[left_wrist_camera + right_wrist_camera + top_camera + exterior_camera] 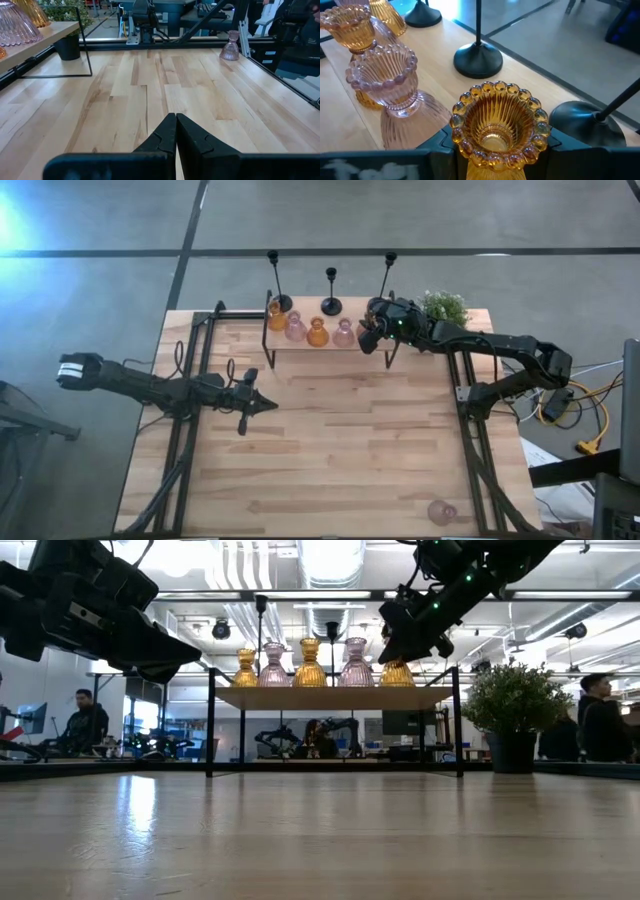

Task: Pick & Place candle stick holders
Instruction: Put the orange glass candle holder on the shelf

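— Jaws first: how do we read them?

— We see the right gripper (497, 150) pinching an amber glass holder (499, 125) between its fingers, at the shelf's three o'clock end. The left gripper (175, 131) has its fingertips pressed together on nothing, hovering over bare table (350, 440) toward nine o'clock.

— And where do we find the rest of the holders?

— On the wooden shelf (300, 345) at twelve o'clock we count four more glass ones in a row: amber (277, 314), pink (296, 327), amber (318, 333), pink (344, 332). The held amber one sits just at three o'clock of that last pink one. Behind the row stand three black stemmed holders (331, 305) on round bases.

— Anything away from the shelf?

— One pink glass holder (441, 512) stands alone near the table's five o'clock corner, well apart from both arms. We also see a small green plant (445, 307) at one o'clock, just beyond the right gripper.
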